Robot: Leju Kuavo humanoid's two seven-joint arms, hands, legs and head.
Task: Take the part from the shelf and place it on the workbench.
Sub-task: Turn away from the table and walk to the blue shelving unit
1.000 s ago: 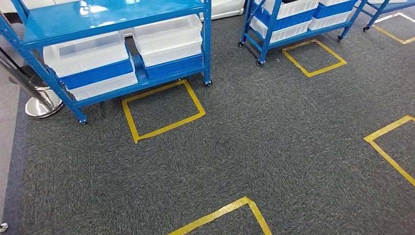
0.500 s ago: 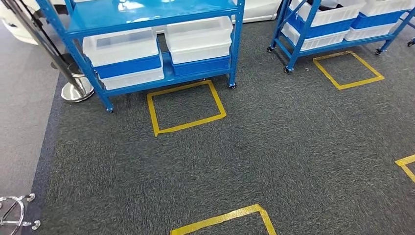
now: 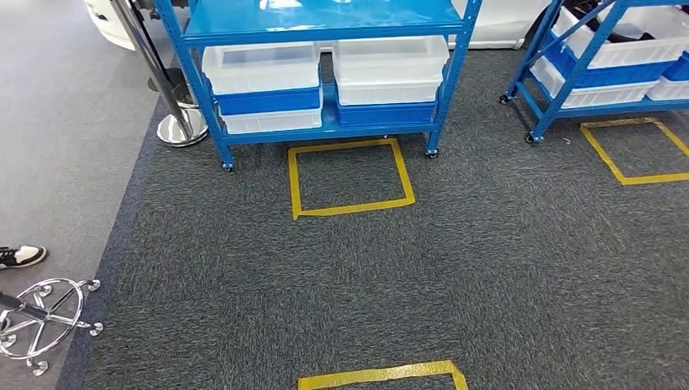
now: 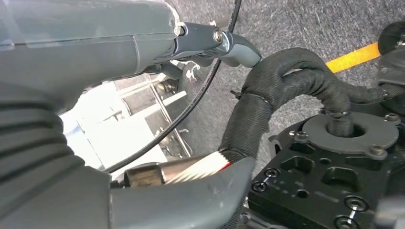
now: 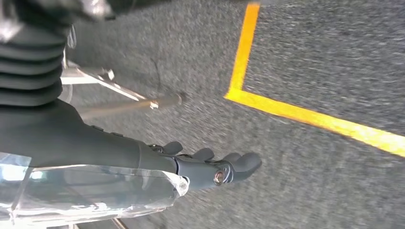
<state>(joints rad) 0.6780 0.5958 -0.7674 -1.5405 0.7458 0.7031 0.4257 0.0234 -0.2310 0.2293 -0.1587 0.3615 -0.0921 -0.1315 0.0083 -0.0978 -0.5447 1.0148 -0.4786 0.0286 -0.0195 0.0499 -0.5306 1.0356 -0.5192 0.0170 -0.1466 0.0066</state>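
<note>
Blue shelf on dark carpet: white and blue bins on the lower tier, no readable labels; part not discernible. Left hand, right hand: fingers released, holding nothing. Yellow tape square in front of shelf.

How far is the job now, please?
The blue shelf with bins stands ahead; the left hand and right hand hold nothing. This fits both going to fetch a part and having delivered one, so what is done or left cannot be told.
</note>
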